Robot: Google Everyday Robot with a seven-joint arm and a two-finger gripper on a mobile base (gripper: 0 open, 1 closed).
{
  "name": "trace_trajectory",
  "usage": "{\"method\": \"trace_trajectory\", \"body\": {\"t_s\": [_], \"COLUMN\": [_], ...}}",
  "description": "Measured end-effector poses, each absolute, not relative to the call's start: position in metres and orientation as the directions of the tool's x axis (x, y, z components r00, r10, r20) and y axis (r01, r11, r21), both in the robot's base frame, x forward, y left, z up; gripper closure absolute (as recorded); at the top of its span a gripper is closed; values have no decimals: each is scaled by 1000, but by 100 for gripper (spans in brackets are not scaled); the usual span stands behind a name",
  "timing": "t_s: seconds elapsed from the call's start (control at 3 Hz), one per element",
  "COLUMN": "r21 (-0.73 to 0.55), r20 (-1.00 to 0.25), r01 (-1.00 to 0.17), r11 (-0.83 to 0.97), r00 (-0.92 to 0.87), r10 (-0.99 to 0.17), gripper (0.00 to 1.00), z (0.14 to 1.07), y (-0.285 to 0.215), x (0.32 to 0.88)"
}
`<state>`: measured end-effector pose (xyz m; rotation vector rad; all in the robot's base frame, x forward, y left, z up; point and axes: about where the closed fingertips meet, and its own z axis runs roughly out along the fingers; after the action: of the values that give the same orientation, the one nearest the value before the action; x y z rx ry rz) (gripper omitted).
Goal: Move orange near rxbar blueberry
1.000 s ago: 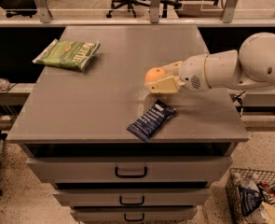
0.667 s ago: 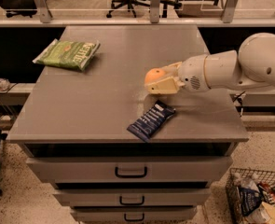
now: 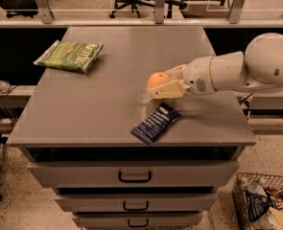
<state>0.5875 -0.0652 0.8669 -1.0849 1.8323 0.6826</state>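
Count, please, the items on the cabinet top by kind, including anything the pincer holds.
Fruit: 1, the orange, being released by the pincer on the cabinet top.
Snack bars: 1, the rxbar blueberry.
Chip bags: 1, the green chip bag.
Total: 3.

no print is legible on the chip bag [image 3: 69,55] or the rxbar blueberry [image 3: 155,123] near the jaws releasing the orange [image 3: 157,79].

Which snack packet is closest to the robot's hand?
The dark blue rxbar blueberry, lying just in front of the end effector, which is releasing the orange on the cabinet top. The green chip bag sits far off, back left.
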Motion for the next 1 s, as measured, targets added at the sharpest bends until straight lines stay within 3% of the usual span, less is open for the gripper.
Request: {"method": "trace_trajectory", "body": {"t_s": [0.33, 1.0], "r21": [23, 17], "r20": [-870, -854], "r01": [-877, -867], "r11": [480, 498], "r00": [-254, -271], "r10": [-422, -443], "gripper": [2, 0], "z": [858, 844], "y": [-70, -75], "x": [584, 585]}}
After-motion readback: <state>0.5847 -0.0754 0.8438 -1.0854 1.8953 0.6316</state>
